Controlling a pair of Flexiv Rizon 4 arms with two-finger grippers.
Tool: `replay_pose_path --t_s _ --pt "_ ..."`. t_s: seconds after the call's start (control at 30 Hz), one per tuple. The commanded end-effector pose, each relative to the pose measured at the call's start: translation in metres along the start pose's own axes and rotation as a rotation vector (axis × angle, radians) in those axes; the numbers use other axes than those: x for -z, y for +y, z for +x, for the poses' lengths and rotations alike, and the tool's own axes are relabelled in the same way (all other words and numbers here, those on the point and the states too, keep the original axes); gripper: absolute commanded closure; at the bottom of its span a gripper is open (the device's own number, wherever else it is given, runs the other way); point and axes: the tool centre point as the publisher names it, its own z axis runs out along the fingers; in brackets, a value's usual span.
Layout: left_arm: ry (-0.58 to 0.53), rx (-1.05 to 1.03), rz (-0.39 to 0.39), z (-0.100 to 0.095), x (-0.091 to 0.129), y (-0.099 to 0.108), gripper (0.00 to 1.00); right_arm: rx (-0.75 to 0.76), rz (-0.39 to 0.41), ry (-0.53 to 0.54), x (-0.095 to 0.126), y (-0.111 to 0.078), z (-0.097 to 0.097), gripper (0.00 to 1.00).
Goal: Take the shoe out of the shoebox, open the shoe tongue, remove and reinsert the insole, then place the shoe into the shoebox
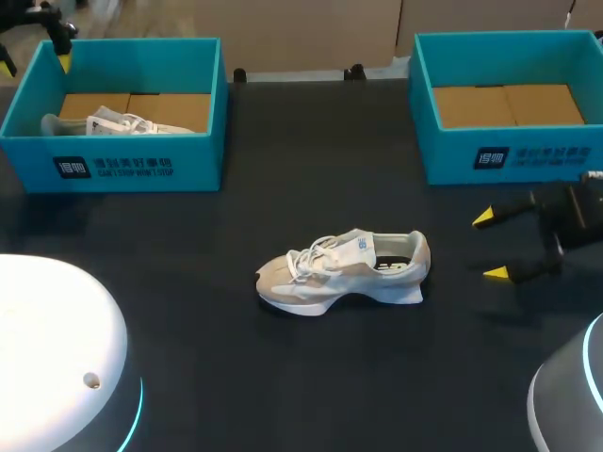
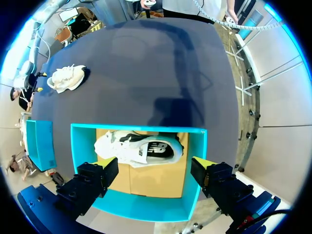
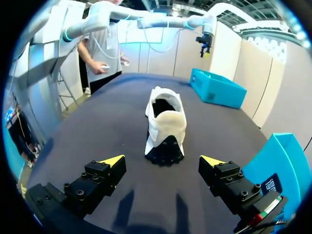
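Beige-and-white lace-up sneaker is out on the dark worktop, and both sets of jaws are spread wide with nothing in them.

So the sneaker sits upright on its sole around the middle of the worktop, toe toward my left side and heel toward my right. The right jaws hang low, just off the heel end. From the right wrist the heel faces them dead ahead, apart from the yellow tips. The left jaws hang over the teal cardboard shoebox in the far left corner. That box holds a second pale sneaker with black lining lying on its brown cardboard floor. A matching teal shoebox sits in the far right corner, beyond the right jaws.
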Motion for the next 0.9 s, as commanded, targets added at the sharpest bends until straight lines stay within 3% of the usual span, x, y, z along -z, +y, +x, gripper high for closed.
replay_pose_path --t_s 0.03,0.17,0.9 --pt "0.003 -0.001 0.001 0.0000 0.0005 0.0003 0.00 0.004 -0.013 0.024 -0.0088 -0.0083 -0.0044 0.00" --pt "0.003 -0.001 0.001 0.0000 0.0005 0.0003 0.00 -0.019 -0.050 0.007 -0.0115 -0.0129 -0.0067 0.00" --pt "0.003 -0.001 0.001 0.0000 0.0005 0.0003 0.00 -0.027 -0.021 0.001 -0.0112 -0.0145 -0.0091 0.00"
